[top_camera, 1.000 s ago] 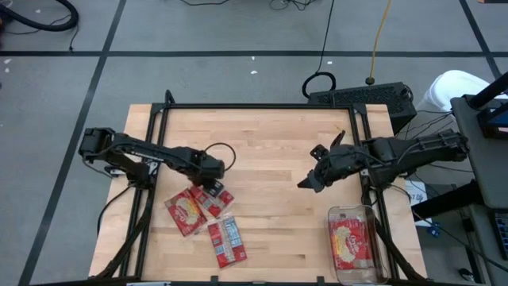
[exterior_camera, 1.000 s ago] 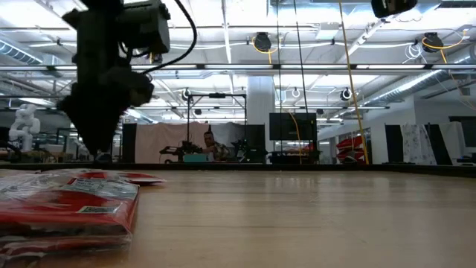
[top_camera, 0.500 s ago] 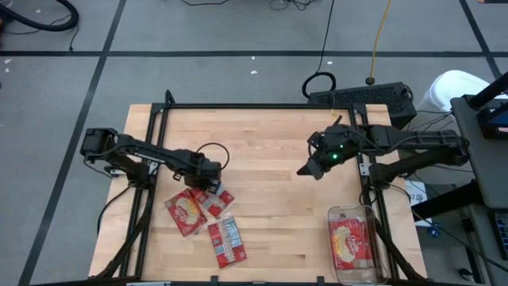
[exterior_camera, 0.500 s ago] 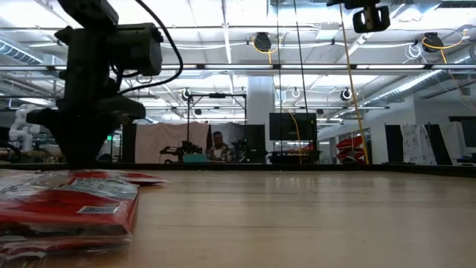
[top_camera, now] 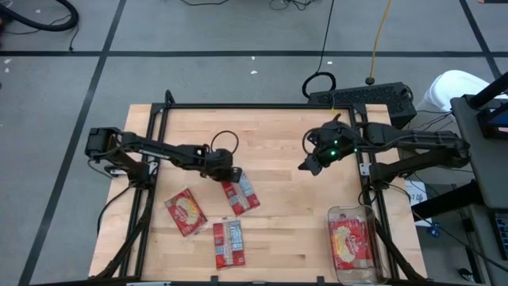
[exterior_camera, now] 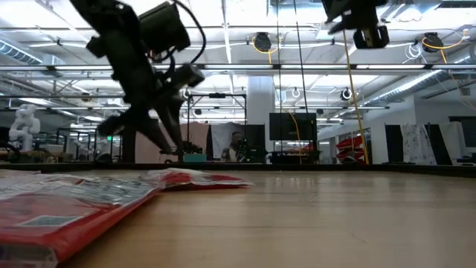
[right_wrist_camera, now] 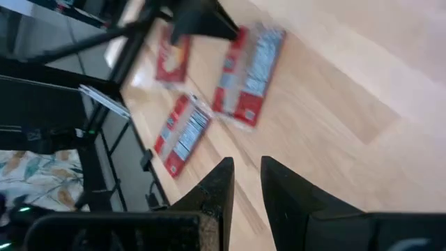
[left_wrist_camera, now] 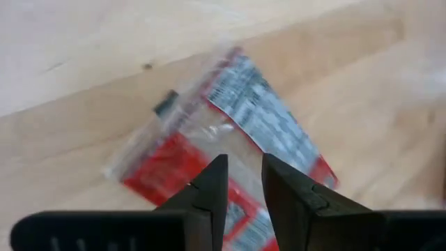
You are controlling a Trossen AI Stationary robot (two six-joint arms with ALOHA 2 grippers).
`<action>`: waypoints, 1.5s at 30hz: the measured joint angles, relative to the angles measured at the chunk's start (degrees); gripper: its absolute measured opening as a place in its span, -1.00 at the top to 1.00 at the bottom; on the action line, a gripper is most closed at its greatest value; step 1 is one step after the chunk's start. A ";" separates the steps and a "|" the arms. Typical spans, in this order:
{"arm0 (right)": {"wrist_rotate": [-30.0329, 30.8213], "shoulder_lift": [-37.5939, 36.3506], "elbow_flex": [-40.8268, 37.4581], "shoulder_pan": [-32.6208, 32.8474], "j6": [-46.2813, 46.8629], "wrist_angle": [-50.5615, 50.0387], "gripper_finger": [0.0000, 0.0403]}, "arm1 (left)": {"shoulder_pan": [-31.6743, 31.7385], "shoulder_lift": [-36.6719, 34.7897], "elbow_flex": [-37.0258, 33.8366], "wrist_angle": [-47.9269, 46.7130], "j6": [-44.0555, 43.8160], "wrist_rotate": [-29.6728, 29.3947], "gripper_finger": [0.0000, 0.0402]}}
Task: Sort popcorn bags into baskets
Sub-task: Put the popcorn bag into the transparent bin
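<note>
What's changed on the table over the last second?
The left claw closed on one popcorn bag and dragged it out of the pile toward the table's middle; it lies apart from the other two, and the lower bag shifted slightly. The right claw pulled back a little and hangs over the table, holding nothing. The basket and the bag in it stayed put.

Bright even overhead light, soft shadows, both wrist views motion-blurred.
</note>
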 joint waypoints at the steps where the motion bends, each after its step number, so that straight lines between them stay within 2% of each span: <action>1: -0.22 0.00 -0.91 0.00 0.27 0.00 0.68 | -0.23 -0.21 1.28 -1.09 1.92 0.26 0.54; 5: -1.74 -0.02 -5.61 0.60 5.00 3.60 0.68 | -2.30 -0.81 6.26 -8.33 12.49 1.06 0.54; 9: -3.29 0.67 -8.54 2.01 17.03 6.88 0.67 | -5.59 -0.79 9.66 -15.57 26.31 2.75 0.54; 14: 3.04 7.14 -4.40 7.78 22.89 13.63 0.67 | -9.79 -0.79 11.55 -20.02 38.04 1.04 0.54; 18: 4.95 15.21 1.20 9.36 23.11 14.58 0.67 | -12.19 -0.01 10.65 -19.72 43.67 -2.47 0.54; 22: 6.06 23.18 3.84 9.28 21.42 16.59 0.67 | -13.19 1.60 7.61 -15.61 45.44 -4.33 0.54; 28: 4.68 30.65 4.29 8.77 18.65 20.95 0.62 | -13.13 4.75 3.99 -7.71 44.34 -6.77 0.54; 37: 4.42 39.77 4.21 8.52 16.90 26.51 0.30 | -12.77 11.38 3.77 -3.01 40.16 -7.72 0.54; 45: 6.46 41.94 0.87 9.37 14.93 26.55 0.06 | -12.79 12.02 3.66 -2.18 39.06 -8.04 0.54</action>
